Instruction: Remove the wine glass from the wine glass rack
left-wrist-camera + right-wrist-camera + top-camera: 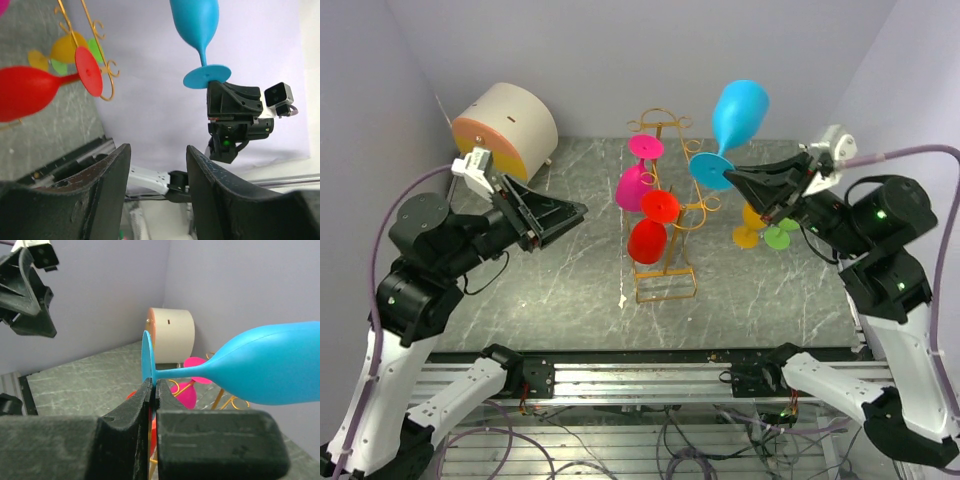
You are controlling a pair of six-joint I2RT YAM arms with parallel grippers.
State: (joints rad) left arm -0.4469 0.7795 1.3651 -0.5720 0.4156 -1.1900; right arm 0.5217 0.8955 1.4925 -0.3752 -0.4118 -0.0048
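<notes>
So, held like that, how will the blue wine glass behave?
Probably light plastic: the blue wine glass looks opaque and matte. The fingers of the right gripper pinch only its foot's rim, so the bowl-heavy glass could pivot or slip.

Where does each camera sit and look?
Top external: above, behind the arms, looking down on the wine glass rack; both arms show.
Left wrist: on the left arm, facing the right gripper; open left gripper shows.
Right wrist: on the right arm, facing left across the table; its fingers show, shut.
Shared: both wrist views see the blue wine glass.
</notes>
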